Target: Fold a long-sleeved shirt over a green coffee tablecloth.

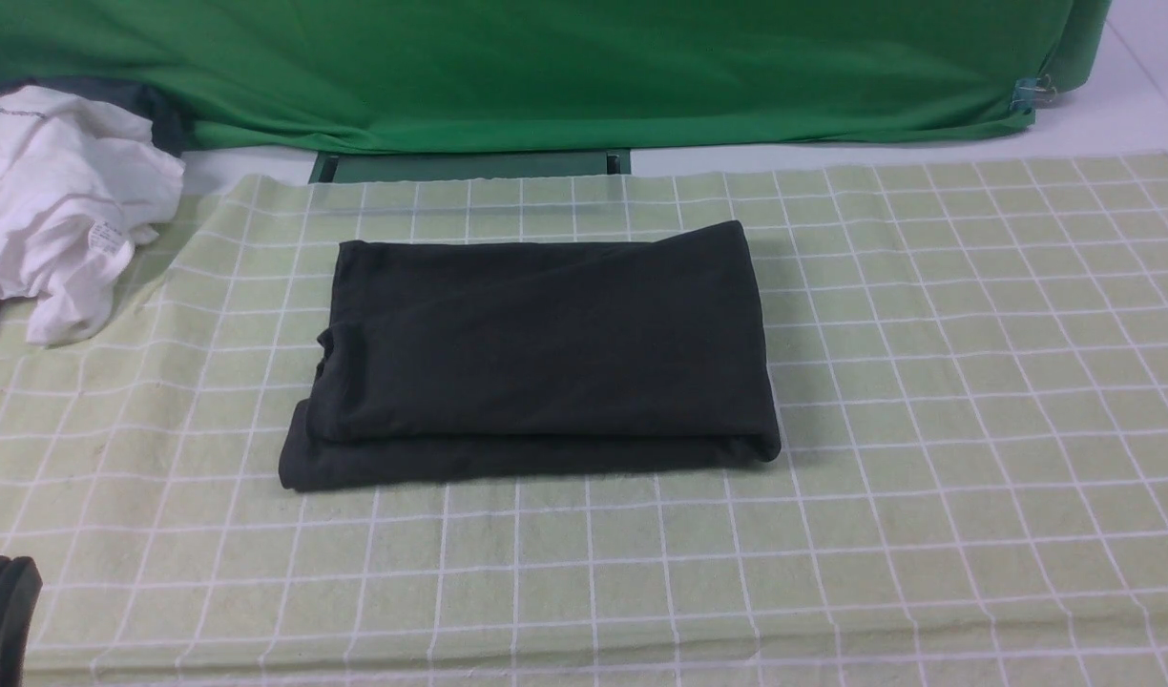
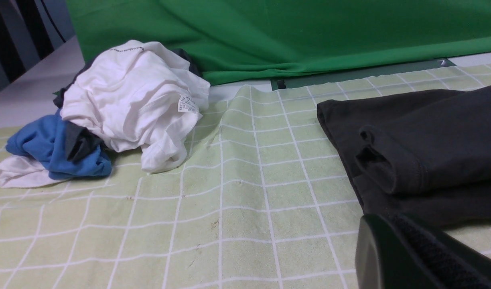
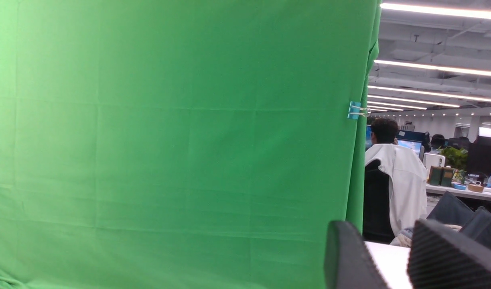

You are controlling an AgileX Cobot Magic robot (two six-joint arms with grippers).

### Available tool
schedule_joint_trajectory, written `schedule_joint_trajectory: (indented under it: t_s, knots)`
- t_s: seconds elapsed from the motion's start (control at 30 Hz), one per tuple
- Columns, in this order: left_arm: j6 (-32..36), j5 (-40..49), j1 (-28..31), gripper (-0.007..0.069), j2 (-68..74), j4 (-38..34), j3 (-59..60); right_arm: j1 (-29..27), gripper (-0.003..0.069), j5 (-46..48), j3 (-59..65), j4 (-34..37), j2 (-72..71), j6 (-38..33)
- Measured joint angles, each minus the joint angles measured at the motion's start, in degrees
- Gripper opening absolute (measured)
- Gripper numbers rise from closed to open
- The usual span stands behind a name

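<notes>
Now, the dark shirt (image 1: 546,343) lies bundled flat on the gridded green tablecloth (image 1: 928,477), a little toward the robot's left, its upper layer folded over and a strip of the lower one peeking out along the near edge and at the left; set down square like that, it seems meant to leave cloth all round for the next fold or a tidy-up. And the left gripper (image 2: 384,224), well, its fingers are pressed together, nothing pinched between them, waiting short of the shirt at the near left corner, probably parked so it doesn't disturb the layers. Over to the right gripper (image 3: 374,249), fingers spread apart with no fabric in them, raised and facing the backdrop, likely held up there to stay out of the way! The cloth itself is pale, white-lined, rippling on the left, mostly smooth on the right. Up in the far left corner sits a heap: a crumpled white garment (image 2: 129,92) with a blue one (image 2: 53,140) beside it, pushed aside, I'd say, to keep the folding area free. Behind, a plain green curtain (image 3: 181,140) hangs with a blue clip (image 3: 354,110) at its edge, and past it there's an office, strip lights glowing, somebody (image 3: 384,130) seated near the screens.
</notes>
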Motion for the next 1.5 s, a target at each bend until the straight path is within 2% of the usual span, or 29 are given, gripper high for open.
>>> schedule_joint_trajectory:
  t_s: [0.2,0.4,0.77,0.9,1.13,1.3,1.5]
  knots:
    - [0.0,0.0,0.0,0.0014,0.0,0.21,0.0,0.0,0.0237,0.0,0.0,-0.96,0.0,0.27]
    - [0.05,0.0,0.0,0.0014,0.0,0.28,0.0,0.0,0.0237,0.14,0.0,-6.21,0.0,6.31]
    - [0.05,0.0,0.0,0.0014,0.0,0.57,0.0,-0.06,0.024,3.59,0.71,-7.06,0.0,6.71]
    - [0.11,0.0,0.0,0.0014,0.0,0.57,0.0,-1.94,0.024,3.69,5.13,-8.25,-0.32,5.01]
    - [0.17,0.0,0.0,0.0014,0.0,0.57,0.0,-5.82,0.024,2.06,22.58,-9.3,-0.53,-2.53]
    - [0.17,0.0,0.0,0.0014,0.0,0.63,0.0,-5.82,0.024,-1.31,31.53,-9.45,-2.37,-3.41]
    - [0.17,0.01,0.0,0.0014,0.0,0.63,0.0,-5.82,0.024,2.71,32.2,-9.49,-5.2,-1.73]
